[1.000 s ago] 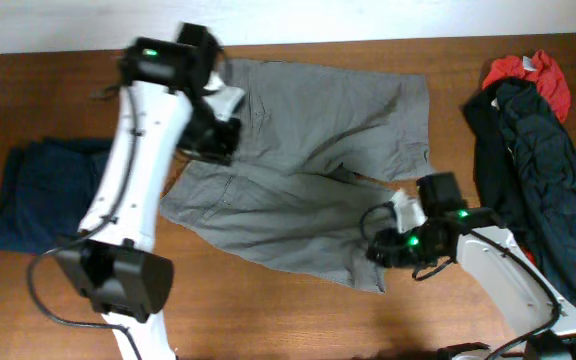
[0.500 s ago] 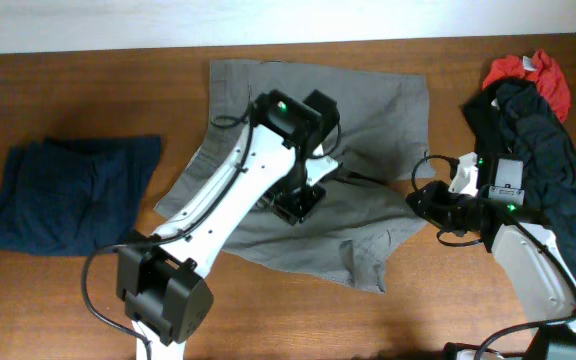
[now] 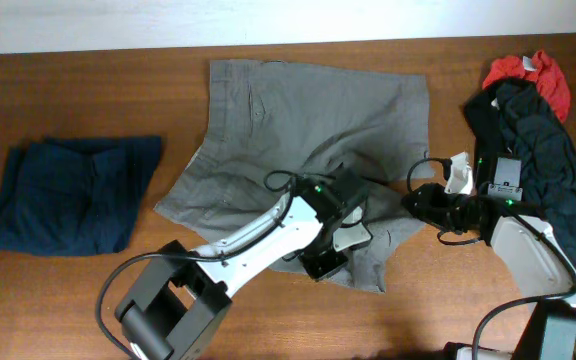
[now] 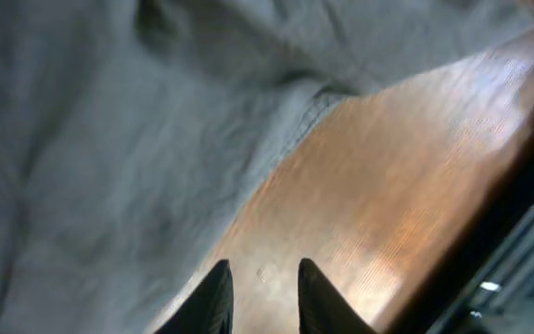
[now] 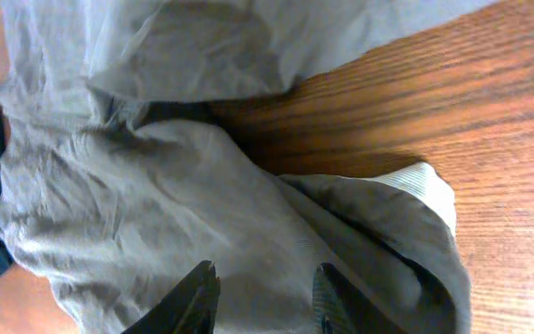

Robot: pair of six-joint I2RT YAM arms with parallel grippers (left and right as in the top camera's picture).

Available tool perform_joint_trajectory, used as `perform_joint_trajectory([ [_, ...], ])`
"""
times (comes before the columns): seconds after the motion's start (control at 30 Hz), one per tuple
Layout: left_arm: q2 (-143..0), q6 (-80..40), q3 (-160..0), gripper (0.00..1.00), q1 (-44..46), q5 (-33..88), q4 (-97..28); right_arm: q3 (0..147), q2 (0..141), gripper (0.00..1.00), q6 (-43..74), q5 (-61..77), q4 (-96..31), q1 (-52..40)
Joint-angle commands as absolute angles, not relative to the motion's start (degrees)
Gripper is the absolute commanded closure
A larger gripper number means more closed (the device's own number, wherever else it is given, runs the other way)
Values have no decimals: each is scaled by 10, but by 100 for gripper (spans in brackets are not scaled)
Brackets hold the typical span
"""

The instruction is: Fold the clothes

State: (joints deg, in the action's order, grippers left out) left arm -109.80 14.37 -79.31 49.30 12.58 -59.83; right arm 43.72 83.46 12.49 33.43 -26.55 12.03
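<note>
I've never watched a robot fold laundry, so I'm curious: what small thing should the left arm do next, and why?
Probably nudge the left gripper forward onto the hem of the grey shorts and close on it. Its jaws stand open over bare table holding nothing, the hem lies just ahead, and the shorts lie unfolded.

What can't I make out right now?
Left wrist view is blurred.
Whether the right gripper holds the shorts: fingertips lie over bunched fabric in right wrist view; overhead too small.
Shorts' lower leg, overhead: covered by the left arm.
</note>
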Motion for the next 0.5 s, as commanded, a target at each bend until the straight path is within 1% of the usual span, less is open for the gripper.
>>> perform_joint_trajectory([
  [0.0, -1079, 183, -771, 74, 493, 86, -571, 447, 840, 62, 89, 354, -255, 123],
  [0.03, -1080, 183, -767, 74, 493, 76, -559, 447, 840, 64, 95, 354, -249, 123],
  [0.07, -1080, 183, -765, 76, 493, 69, -551, 447, 840, 74, 103, 354, -246, 123],
  [0.13, -1080, 182, -765, 82, 490, 43, -537, 447, 840, 87, 126, 356, -244, 123],
  [0.17, -1080, 180, -765, 88, 488, 29, -533, 447, 840, 87, 132, 363, -245, 123],
  [0.2, -1080, 177, -765, 92, 485, 2, -529, 447, 840, 87, 140, 375, -246, 123],
  [0.3, -1083, 178, -759, 99, 472, -74, -510, 447, 840, 87, 158, 396, -246, 119],
  [0.37, -1088, 181, -756, 100, 461, -55, -507, 447, 840, 87, 177, 397, -243, 112],
  [0.47, -1090, 194, -741, 100, 451, 7, -513, 447, 840, 87, 195, 397, -234, 95],
])
